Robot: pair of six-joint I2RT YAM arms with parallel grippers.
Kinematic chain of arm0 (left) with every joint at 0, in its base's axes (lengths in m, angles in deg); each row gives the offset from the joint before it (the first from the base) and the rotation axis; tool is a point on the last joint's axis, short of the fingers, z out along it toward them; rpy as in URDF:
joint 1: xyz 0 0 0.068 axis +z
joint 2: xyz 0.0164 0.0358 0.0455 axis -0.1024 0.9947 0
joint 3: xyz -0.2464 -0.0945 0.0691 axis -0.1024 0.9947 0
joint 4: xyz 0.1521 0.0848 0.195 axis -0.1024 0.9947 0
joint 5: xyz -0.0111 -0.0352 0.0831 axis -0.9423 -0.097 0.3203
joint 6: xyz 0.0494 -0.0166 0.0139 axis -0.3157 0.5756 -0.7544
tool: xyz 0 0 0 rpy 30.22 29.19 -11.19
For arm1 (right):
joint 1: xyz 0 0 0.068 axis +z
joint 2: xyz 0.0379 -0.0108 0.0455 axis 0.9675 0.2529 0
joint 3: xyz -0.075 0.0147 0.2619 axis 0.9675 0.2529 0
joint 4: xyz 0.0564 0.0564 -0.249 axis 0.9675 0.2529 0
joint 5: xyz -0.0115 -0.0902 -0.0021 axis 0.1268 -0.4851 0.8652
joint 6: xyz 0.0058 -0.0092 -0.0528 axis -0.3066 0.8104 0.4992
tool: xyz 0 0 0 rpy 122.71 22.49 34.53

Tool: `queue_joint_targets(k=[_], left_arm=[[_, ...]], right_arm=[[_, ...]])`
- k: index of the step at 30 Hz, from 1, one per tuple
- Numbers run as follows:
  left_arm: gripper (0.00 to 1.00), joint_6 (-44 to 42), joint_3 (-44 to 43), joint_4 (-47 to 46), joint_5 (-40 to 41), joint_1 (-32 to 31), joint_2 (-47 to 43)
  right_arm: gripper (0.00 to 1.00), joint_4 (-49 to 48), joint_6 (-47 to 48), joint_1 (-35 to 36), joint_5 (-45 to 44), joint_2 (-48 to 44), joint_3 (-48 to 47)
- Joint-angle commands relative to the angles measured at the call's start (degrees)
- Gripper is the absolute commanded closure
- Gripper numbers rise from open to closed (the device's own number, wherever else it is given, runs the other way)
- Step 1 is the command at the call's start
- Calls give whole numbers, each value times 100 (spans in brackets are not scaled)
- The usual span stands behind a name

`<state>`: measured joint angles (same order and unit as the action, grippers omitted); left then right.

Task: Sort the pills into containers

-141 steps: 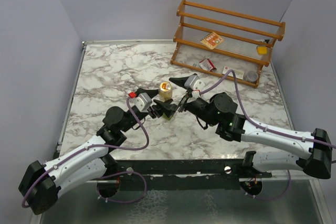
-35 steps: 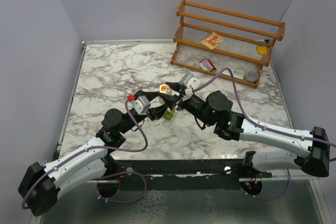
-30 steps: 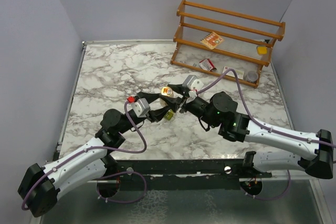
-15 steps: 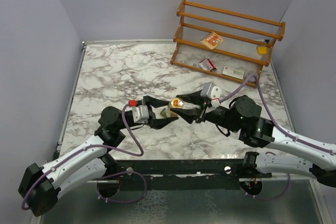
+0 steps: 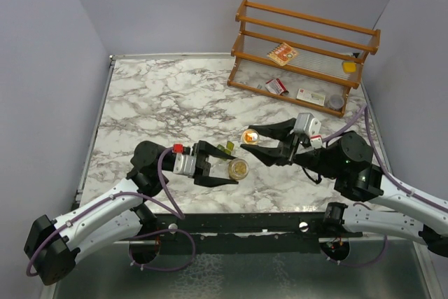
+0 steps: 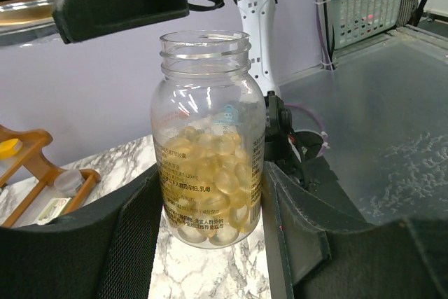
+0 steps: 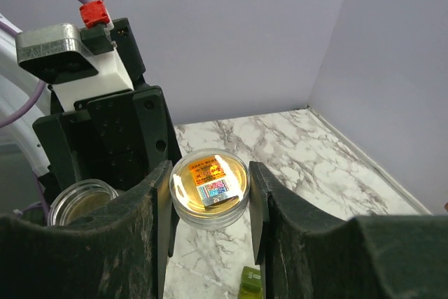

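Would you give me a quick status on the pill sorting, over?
Left gripper shut on open bottle, pills inside. Right gripper shut on the cap. Pill box on table, not gripped.

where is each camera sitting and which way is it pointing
top external: fixed above and behind the bases, looking down the marble table toward the wooden rack; left arm and right arm show.
left wrist: on the left arm, looking along its jaws, shut on the open pill bottle; right arm behind.
right wrist: on the right arm, looking along its jaws, shut on the clear cap, toward the left arm.
shared: both wrist views show the pill bottle.
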<state>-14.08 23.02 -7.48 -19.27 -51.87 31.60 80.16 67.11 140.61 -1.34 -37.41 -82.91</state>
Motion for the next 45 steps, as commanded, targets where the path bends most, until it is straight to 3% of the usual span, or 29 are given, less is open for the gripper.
queue_joint_targets(k=[1,5,18,25,45], left_arm=[[100,77,-32,-228,113,-36,-50],[100,58,73,-43,817,-41,-92],[100,-216,-745,3320,4007,-50,-68],[100,30,-1119,4616,4546,-58,121],[100,880,131,4452,5722,-343,268]], right_arm=[[99,-210,152,-6,-379,-188,240],[99,-156,257,-12,-1094,-68,261],[99,-1301,574,-9,-3824,453,683],[99,-2045,649,-11,-4923,731,1045],[99,-2397,450,-10,-5278,636,1579]])
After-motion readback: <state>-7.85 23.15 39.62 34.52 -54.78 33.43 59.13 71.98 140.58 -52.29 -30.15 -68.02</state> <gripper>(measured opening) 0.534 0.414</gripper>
